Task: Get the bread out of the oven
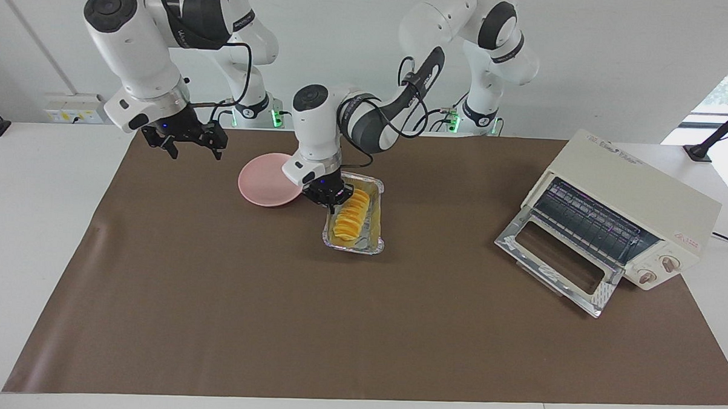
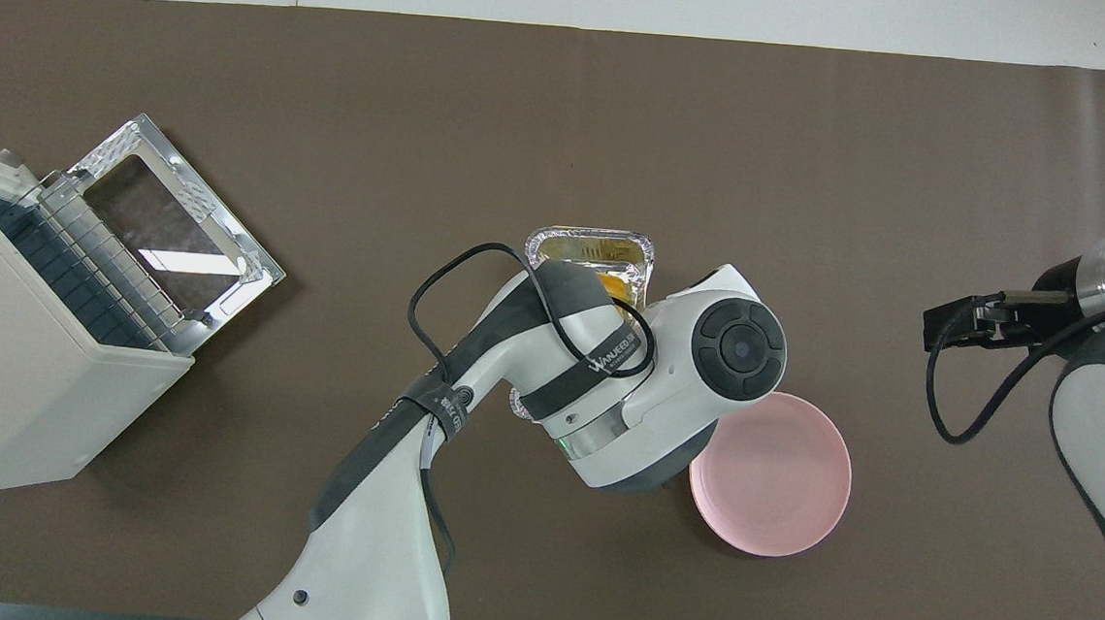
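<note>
The bread (image 1: 351,215), a row of golden slices in a silver foil tray (image 1: 373,230), is out on the brown mat beside the pink plate. My left gripper (image 1: 326,198) is shut on the tray's rim at the long side nearer the plate. I cannot tell whether the tray rests on the mat or hangs just above it. In the overhead view the left arm covers that gripper and most of the tray (image 2: 589,247). The cream-white oven (image 1: 627,198) stands at the left arm's end of the table, its glass door (image 1: 555,265) folded down and its rack bare. My right gripper (image 1: 187,147) waits open in the air.
A round pink plate (image 1: 267,180) lies on the mat next to the tray, toward the right arm's end; the left arm's wrist overlaps its edge in the overhead view (image 2: 778,486). The brown mat (image 1: 275,322) covers most of the white table.
</note>
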Robot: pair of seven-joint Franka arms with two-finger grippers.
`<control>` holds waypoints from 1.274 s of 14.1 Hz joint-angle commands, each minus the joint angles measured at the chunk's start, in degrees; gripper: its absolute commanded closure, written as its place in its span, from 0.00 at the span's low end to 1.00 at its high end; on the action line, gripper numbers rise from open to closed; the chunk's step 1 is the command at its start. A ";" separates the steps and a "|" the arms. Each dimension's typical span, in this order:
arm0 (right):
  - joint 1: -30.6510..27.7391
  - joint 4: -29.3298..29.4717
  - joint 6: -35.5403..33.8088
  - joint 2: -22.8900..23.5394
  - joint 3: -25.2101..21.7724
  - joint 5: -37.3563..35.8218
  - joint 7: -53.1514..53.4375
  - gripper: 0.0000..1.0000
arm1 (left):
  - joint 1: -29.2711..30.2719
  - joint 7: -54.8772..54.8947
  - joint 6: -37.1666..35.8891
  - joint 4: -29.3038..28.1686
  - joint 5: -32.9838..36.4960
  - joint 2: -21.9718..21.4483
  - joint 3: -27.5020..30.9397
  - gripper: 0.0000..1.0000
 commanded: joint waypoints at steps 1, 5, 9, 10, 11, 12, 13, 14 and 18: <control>-1.01 -0.74 -0.29 -0.94 0.70 -0.31 -1.56 0.00 | -1.17 0.40 1.05 -0.61 0.91 0.77 0.61 1.00; -1.01 -0.74 -0.29 -0.94 0.70 -0.31 -1.56 0.00 | -0.56 0.66 1.67 -0.79 0.82 0.95 0.69 0.01; -1.01 -0.74 -0.29 -1.03 0.70 -0.31 -1.56 0.00 | 2.24 0.49 -1.04 2.10 -6.44 0.16 1.49 0.00; -1.01 -0.74 -0.38 -0.94 0.70 -0.31 -1.56 0.00 | 4.26 0.40 -3.93 4.64 -8.91 0.16 1.49 0.00; -1.01 -0.74 -0.29 -1.03 0.70 -0.31 -1.56 0.00 | 6.11 0.31 -6.31 6.84 -10.59 -0.02 1.49 0.00; -1.01 -0.74 -0.29 -0.94 0.70 -0.31 -1.56 0.00 | 8.56 0.49 -7.72 7.21 -12.34 -1.85 1.49 0.00; -1.01 -0.74 -0.29 -0.94 0.70 -0.31 -1.56 0.00 | 11.98 0.84 -8.35 6.86 -14.27 -5.26 1.49 0.00; -1.10 -0.74 -0.29 -0.94 0.61 -0.39 -2.25 0.00 | 15.67 0.84 -10.79 6.51 -14.82 -8.08 1.31 0.00; -4.35 -0.74 -0.47 -1.03 0.35 -0.31 -2.44 0.00 | 25.17 5.82 -20.37 5.81 -14.21 -15.30 1.40 0.00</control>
